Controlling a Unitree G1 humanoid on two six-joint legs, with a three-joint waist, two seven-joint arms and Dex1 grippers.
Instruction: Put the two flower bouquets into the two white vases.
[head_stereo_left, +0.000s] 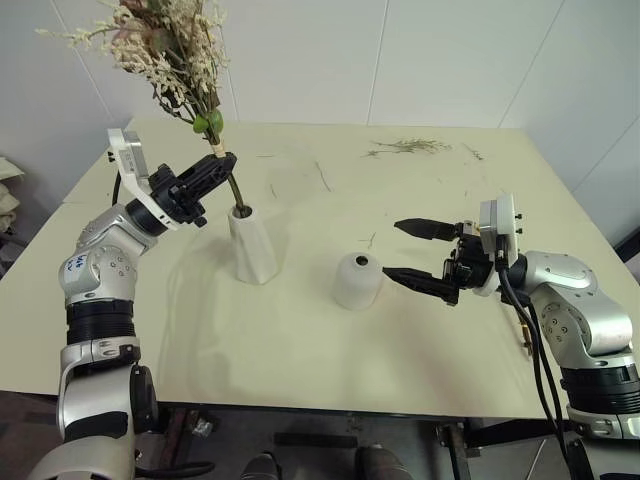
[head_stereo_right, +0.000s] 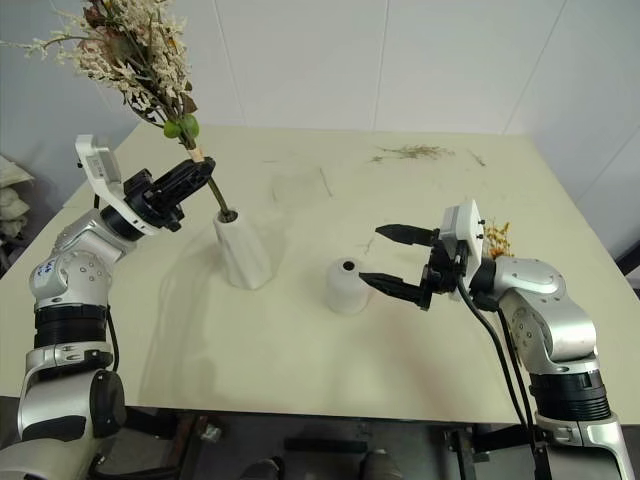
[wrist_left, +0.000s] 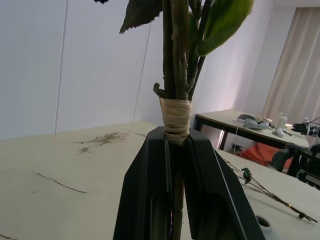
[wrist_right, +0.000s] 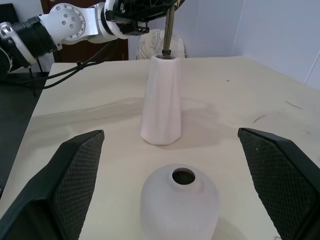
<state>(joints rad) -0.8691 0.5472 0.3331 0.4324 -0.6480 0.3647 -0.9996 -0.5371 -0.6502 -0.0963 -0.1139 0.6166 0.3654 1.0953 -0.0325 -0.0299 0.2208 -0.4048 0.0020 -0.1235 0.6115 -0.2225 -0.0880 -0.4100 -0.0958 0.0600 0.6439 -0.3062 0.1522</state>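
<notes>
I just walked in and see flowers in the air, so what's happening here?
The robot is arranging flowers on a table. Its left hand is shut on the stems of the big bushy bouquet, and the stem ends are already in the mouth of the tall white vase. Its right hand is open, beside the short round vase, which is empty. The slim yellow-orange bunch lies on the table behind the right arm, not yet picked up.

Big white-pink bouquet tilted, stem end in mouth of tall faceted vase. Round vase upright nearby. Yellow-orange bunch flat on table.
</notes>
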